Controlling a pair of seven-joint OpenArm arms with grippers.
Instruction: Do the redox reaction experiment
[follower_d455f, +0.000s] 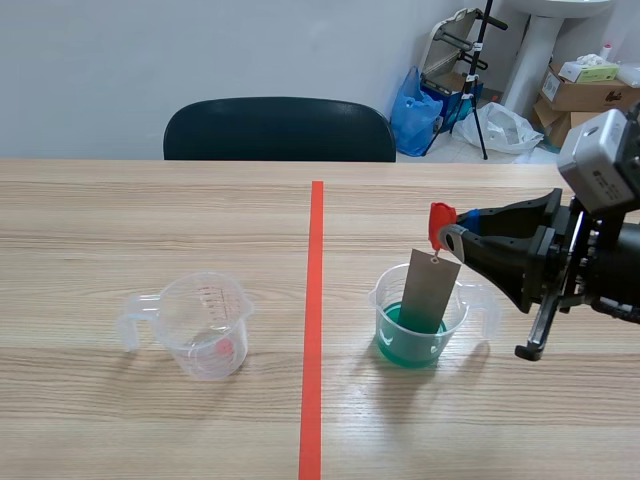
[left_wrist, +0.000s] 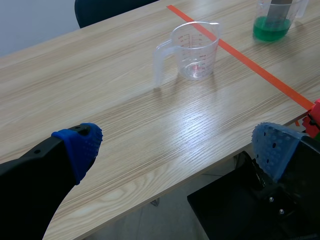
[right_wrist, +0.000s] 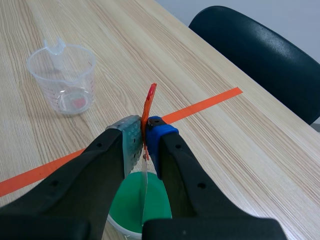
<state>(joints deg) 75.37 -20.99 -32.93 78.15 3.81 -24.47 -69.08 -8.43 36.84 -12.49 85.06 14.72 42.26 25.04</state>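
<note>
Wooden table (follower_d455f: 150, 210): right gripper (right_wrist: 144, 142), pinching the red tag (follower_d455f: 438, 222), should lower the strip (follower_d455f: 428, 290) straight into the green cup (follower_d455f: 452, 318); left gripper (left_wrist: 177, 147) gapes.

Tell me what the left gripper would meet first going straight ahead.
Probably the wooden table top, since the left gripper tilts downward; the empty measuring cup stands further along. Depth is unclear.

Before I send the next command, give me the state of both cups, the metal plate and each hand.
Left hand: open, holding nothing.
Right hand: shut on the red tab.
Metal plate: hanging from the red tab, lower end in the green liquid.
Right cup: upright, partly filled with green liquid.
Left cup: upright, looks empty.
</note>
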